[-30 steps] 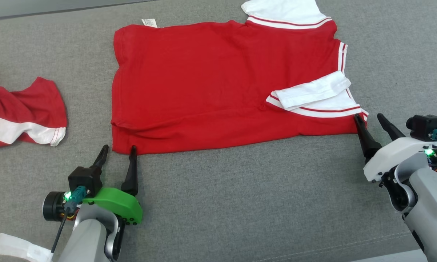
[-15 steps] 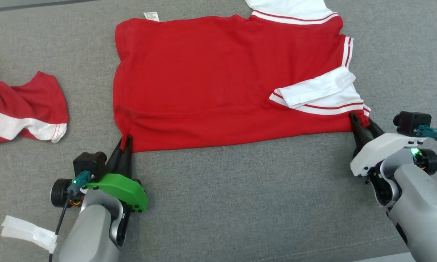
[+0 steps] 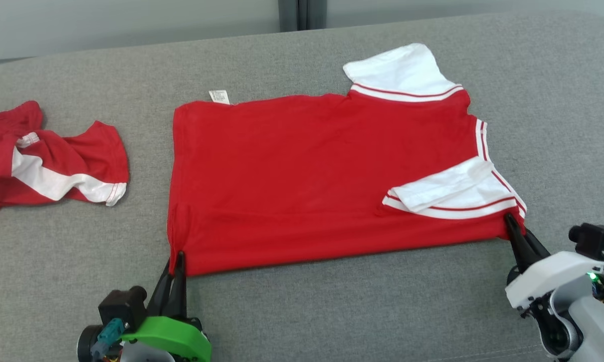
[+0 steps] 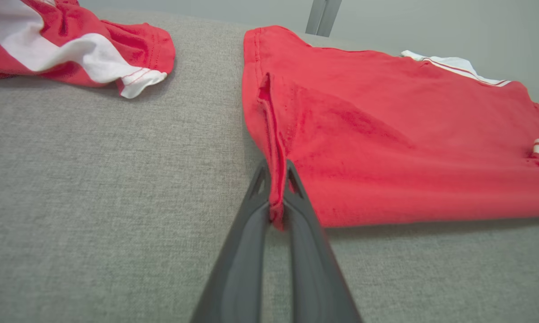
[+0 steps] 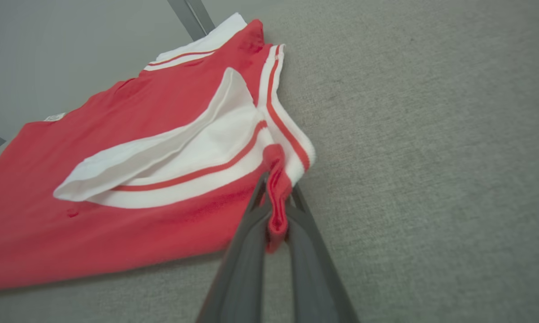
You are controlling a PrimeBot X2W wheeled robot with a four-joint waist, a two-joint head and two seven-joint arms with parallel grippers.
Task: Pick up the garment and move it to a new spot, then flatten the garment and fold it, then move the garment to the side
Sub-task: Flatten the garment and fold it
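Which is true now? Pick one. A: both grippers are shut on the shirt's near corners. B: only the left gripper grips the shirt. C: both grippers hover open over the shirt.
A: the left gripper pinches the shirt at its near left corner, and the right gripper pinches it at its near right corner, with cloth bunched between the shut fingers.

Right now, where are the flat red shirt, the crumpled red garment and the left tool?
flat red shirt [image 3: 307, 176]: head view, middle of its red body.
crumpled red garment [image 3: 61, 156]: head view, red fold above its white band.
left tool [image 3: 175, 257]: head view, between its fingertips, shut on the shirt's corner.
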